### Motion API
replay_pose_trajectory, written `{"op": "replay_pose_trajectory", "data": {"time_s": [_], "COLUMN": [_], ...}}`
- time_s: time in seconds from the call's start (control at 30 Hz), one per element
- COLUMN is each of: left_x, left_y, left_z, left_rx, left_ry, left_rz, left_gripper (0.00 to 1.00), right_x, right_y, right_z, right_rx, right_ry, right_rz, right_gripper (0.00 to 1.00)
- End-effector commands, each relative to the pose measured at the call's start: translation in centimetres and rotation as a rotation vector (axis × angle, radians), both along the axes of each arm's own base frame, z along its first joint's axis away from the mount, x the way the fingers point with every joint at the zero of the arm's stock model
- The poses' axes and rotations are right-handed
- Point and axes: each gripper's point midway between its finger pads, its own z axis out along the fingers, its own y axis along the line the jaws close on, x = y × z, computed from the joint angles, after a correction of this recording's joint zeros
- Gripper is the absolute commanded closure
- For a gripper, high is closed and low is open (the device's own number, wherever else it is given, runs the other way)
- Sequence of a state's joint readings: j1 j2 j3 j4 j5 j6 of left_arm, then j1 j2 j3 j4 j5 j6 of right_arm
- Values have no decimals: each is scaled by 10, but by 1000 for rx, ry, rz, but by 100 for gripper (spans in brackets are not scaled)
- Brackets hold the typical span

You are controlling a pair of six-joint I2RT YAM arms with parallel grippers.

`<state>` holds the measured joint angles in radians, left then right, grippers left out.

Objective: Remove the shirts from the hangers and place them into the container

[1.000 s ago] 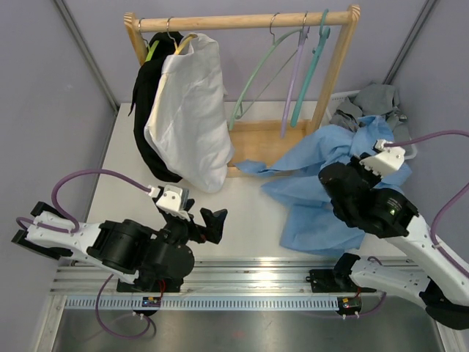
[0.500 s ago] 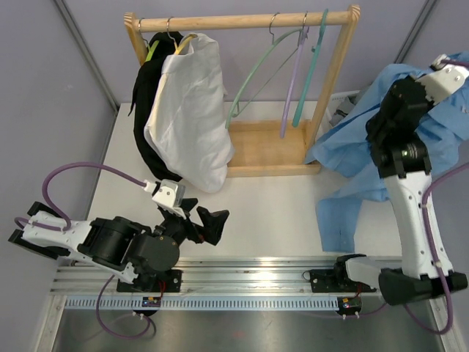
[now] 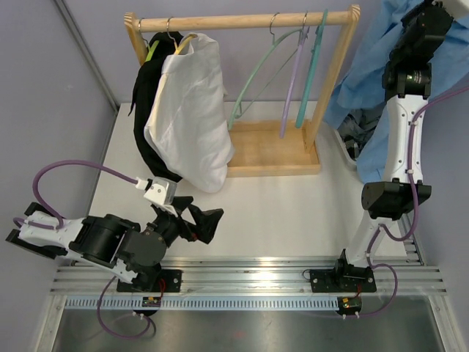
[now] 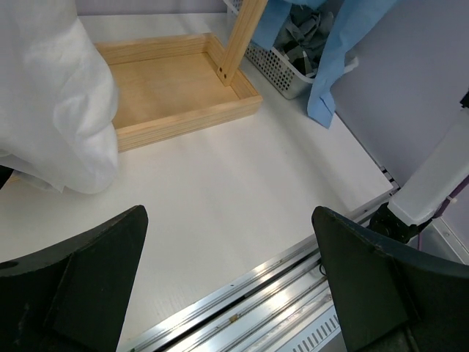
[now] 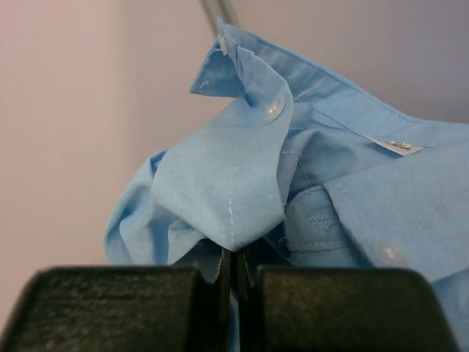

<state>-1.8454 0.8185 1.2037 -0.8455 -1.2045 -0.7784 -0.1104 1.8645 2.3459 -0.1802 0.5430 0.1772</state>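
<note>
The light blue shirt (image 3: 359, 81) is cut off by the top and right edges of the overhead view, and the right gripper (image 5: 236, 268) is lost there; from its own wrist only two dark finger ends are seen. The container (image 4: 282, 70) is largely covered by that shirt. The black shirt (image 3: 146, 110) is mostly hidden behind the white shirt (image 3: 187, 110), and the yellow hanger (image 3: 183, 40) and lime hanger (image 3: 152, 50) are all but buried.
</note>
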Motion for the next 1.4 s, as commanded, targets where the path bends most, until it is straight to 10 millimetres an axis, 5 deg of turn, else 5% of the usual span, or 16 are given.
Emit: {"op": "replay_pose_trajectory", "data": {"time_s": [0.0, 0.13, 0.27, 0.4, 0.53, 0.6, 0.67, 0.7, 0.77, 0.8, 0.9, 0.93, 1.03, 1.13, 1.37], "left_x": [4, 8, 15, 19, 23, 24, 24, 24, 23, 23, 21, 20, 20, 19, 14], "left_y": [4, 12, 23, 32, 39, 40, 39, 39, 38, 38, 34, 33, 32, 29, 23], "left_z": [7, 3, 3, 5, 3, 1, -1, -2, -4, -5, -9, -11, -14, -16, -20], "left_rx": [-52, -63, -91, -102, -108, -111, -112, -113, -111, -114, -117, -115, -117, -124, -133], "left_ry": [-9, -12, -20, -29, -29, -30, -29, -27, -25, -22, -8, -5, -3, 1, 23], "left_rz": [22, 44, 81, 103, 127, 139, 141, 144, 141, 142, 128, 122, 123, 117, 84], "left_gripper": [1, 1, 1, 1, 1, 1, 1, 1, 1, 1, 1, 1, 1, 1, 1], "right_x": [-29, -62, -63, -52, -2, 43, 60, 84, 89, 100, 104, 107, 105, 83, 15], "right_y": [30, 41, 33, 23, 15, 7, 9, 8, 12, 12, 1, -1, -3, 6, 9], "right_z": [127, 177, 176, 164, 121, 69, 36, -14, -48, -94, -159, -198, -269, -364, -505], "right_rx": [-176, -285, -286, -281, -276, -230, -197, -177, -159, -152, -100, -54, 62, 183, 414], "right_ry": [-454, -702, -785, -807, -669, -507, -409, -289, -188, -79, 101, 221, 401, 687, 1129], "right_rz": [137, 141, 93, 55, 50, 55, 84, 101, 79, 74, 13, 11, -11, 5, -43], "right_gripper": [100, 100, 100, 100, 100, 100, 100, 100, 100, 100, 100, 100, 100, 100, 100]}}
